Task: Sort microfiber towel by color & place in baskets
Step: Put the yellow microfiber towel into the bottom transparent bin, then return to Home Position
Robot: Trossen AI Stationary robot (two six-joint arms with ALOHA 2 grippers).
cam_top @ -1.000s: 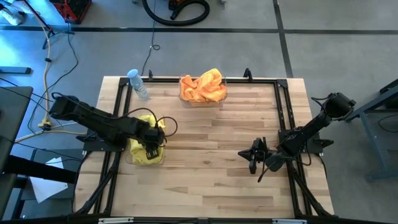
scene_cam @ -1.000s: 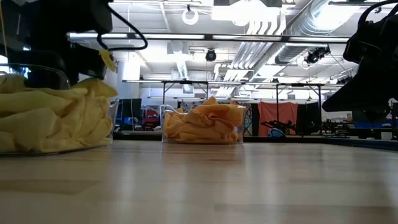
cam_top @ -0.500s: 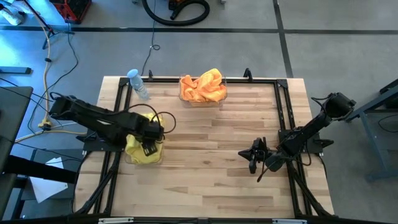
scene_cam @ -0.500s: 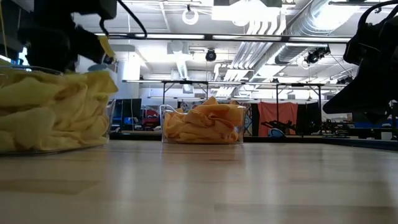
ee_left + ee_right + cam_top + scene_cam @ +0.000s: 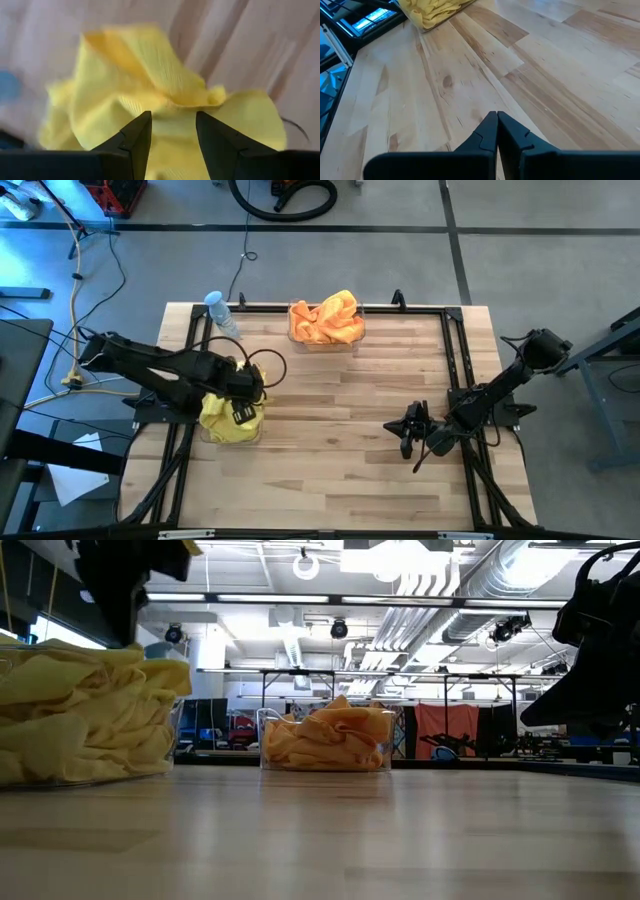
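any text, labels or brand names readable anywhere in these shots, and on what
None can be read.
The water bottle at the table's far left corner shows no legible label.
The yellow towels, the orange towels and their clear baskets carry no print.
The room beyond the table in the low view shows no sign clear enough to read.

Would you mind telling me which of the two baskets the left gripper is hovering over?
The basket of yellow towels at the table's left edge, under the left gripper; the other basket, at the far edge, holds orange towels.
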